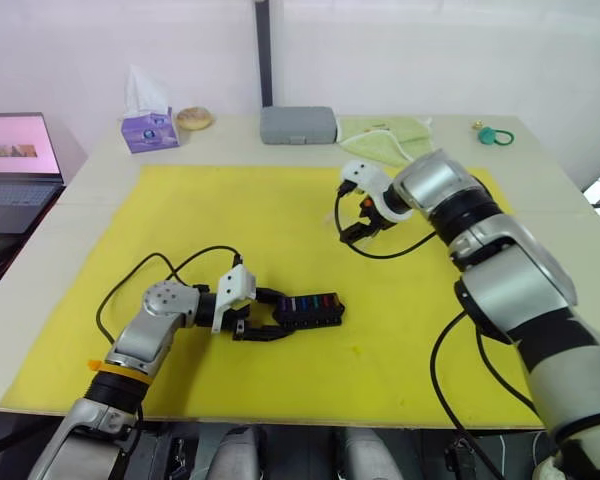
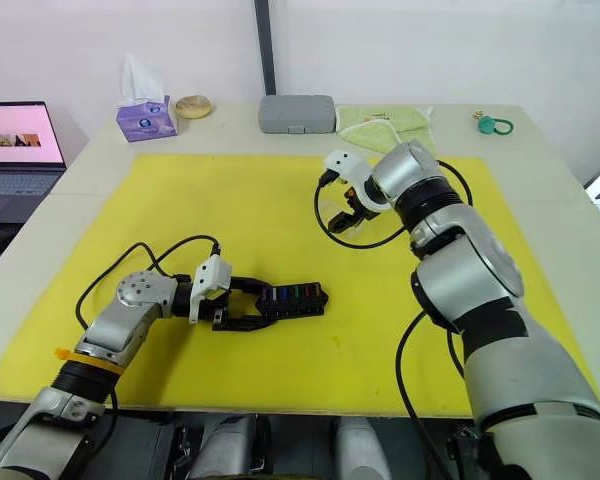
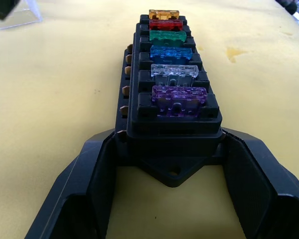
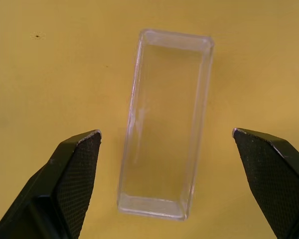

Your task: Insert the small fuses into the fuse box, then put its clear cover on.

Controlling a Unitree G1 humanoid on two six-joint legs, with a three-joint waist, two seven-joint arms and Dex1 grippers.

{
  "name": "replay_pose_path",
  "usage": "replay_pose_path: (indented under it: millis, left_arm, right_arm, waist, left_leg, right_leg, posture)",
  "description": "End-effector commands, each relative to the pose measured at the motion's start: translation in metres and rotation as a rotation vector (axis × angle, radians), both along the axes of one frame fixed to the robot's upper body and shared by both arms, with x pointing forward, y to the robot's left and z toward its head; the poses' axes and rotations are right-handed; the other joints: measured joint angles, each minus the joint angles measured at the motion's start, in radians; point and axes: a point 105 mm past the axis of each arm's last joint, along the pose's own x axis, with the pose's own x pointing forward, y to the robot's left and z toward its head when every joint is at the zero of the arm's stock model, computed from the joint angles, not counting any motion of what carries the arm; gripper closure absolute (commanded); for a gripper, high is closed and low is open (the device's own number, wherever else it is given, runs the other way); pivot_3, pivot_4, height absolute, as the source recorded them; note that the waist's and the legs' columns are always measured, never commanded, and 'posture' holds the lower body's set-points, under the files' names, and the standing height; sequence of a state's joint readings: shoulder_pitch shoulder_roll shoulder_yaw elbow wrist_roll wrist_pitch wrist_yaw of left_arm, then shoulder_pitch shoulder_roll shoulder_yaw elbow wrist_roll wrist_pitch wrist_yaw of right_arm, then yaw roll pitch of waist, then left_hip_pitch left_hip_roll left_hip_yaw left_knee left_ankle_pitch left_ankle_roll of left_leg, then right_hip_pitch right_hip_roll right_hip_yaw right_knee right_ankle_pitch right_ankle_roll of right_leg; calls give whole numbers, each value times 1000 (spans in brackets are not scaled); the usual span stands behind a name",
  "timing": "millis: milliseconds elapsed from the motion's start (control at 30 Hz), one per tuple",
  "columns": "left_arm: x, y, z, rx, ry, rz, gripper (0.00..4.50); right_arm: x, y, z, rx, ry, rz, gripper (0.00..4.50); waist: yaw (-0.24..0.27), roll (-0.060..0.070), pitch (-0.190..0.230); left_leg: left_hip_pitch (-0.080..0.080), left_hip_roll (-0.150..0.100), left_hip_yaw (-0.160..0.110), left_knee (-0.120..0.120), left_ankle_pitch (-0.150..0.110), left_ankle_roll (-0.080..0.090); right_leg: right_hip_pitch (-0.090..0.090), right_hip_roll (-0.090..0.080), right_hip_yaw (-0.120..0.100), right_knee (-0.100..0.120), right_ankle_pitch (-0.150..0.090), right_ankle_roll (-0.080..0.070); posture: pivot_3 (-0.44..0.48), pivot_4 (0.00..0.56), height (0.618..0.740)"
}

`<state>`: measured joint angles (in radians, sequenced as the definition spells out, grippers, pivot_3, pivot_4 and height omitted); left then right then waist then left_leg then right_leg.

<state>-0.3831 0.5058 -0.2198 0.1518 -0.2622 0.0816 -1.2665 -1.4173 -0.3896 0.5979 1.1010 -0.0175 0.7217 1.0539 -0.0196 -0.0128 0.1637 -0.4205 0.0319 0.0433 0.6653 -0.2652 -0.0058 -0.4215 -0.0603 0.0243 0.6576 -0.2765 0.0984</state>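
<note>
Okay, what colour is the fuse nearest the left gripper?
Purple. That fuse sits at the fuse box end beside the left gripper, clearest in the left wrist view.

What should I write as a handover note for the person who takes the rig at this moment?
Left gripper: shut on the end of the black plastic fuse box, which rests on the yellow mat.
Right gripper: open, above the clear plastic cover, one finger on each side, not touching it.
Done: six small coloured fuses sit in the box's slots.
Left: grasp the cover, carry it to the box, press it on.
</note>
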Motion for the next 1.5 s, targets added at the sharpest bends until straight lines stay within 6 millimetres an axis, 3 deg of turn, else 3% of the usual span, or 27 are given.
replay_pose_path:
  millis: [33,133,167,233,367,467,633,733,800,967,1067,1200,1400,1500]
  left_arm:
    - [-7,-4,-14,15,47,7,1951]
    - [-8,-3,-16,13,49,25,1951]
    - [-8,-3,-17,10,51,32,1951]
    - [-11,-3,-18,10,55,35,1951]
    - [-12,-1,-19,13,59,40,1951]
    - [-10,0,-18,16,63,40,1951]
    - [-7,4,-14,43,91,-1,1951]
    - [-7,8,-15,89,105,-37,1951]
    - [-5,9,-17,109,113,-54,1951]
    - [-3,9,-23,130,121,-84,1951]
    - [-2,9,-27,133,98,-89,1951]
    - [2,8,-30,135,64,-91,1951]
    - [1,8,-34,156,71,-126,1951]
    - [3,6,-32,147,83,-126,1951]
  right_arm:
    - [7,7,20,12,-65,17,0]
    - [9,6,17,-2,-77,11,0]
    - [10,6,16,-3,-85,7,277]
    - [11,7,13,-5,-91,7,893]
    - [11,6,12,-10,-86,10,2825]
    - [11,6,16,-4,-91,10,2880]
    - [17,5,61,-12,-254,113,2880]
    - [0,12,89,23,-294,314,2880]
    - [-21,12,94,35,-260,431,2880]
    - [-103,12,73,-2,-156,680,2880]
    - [-133,22,61,7,-125,738,2880]
    - [-144,35,53,26,-113,721,2880]
    - [-135,56,41,-58,-182,668,2880]
    - [-148,71,44,-81,-139,699,2880]
  waist:
    - [1,0,0]
    - [2,0,0]
    - [1,0,0]
    - [0,0,0]
    - [-1,1,0]
    - [-1,1,-1]
    - [-1,1,0]
    - [1,2,0]
    - [1,2,0]
    - [7,1,-1]
    - [-1,4,-1]
    - [5,5,-2]
    - [5,5,-2]
    - [6,5,-2]
  left_leg:
    - [0,0,0,0,0,0]
    - [0,0,0,0,0,0]
    - [0,0,1,0,0,0]
    - [0,0,1,0,0,0]
    - [0,0,1,0,0,0]
    - [0,0,1,0,0,0]
    - [0,0,1,0,0,0]
    - [-1,0,1,0,0,0]
    - [-1,0,0,0,0,0]
    - [-1,0,-3,0,0,0]
    - [0,0,-5,1,0,0]
    - [6,0,-6,1,0,0]
    - [12,1,-7,0,0,0]
    - [12,0,-7,0,0,0]
  right_leg:
    - [0,0,0,0,0,0]
    - [0,-1,0,0,0,0]
    - [0,-1,0,0,0,0]
    - [0,-1,0,0,0,0]
    - [0,-1,0,0,0,0]
    - [0,-1,0,0,0,0]
    - [0,-1,0,1,0,0]
    - [-2,0,0,1,0,0]
    - [-2,1,0,1,0,0]
    - [-1,3,-1,1,0,0]
    - [-2,2,0,3,0,0]
    - [3,2,0,6,-1,-1]
    - [11,1,0,2,-3,-5]
    - [11,1,-1,2,-2,-3]
  posture:
    - [0,150,737]
    - [0,150,737]
    - [0,150,737]
    - [0,150,737]
    - [0,150,737]
    - [0,150,737]
    - [0,150,737]
    - [0,150,737]
    - [0,150,737]
    - [0,150,737]
    - [0,150,737]
    - [0,150,737]
    - [0,150,737]
    - [0,150,737]
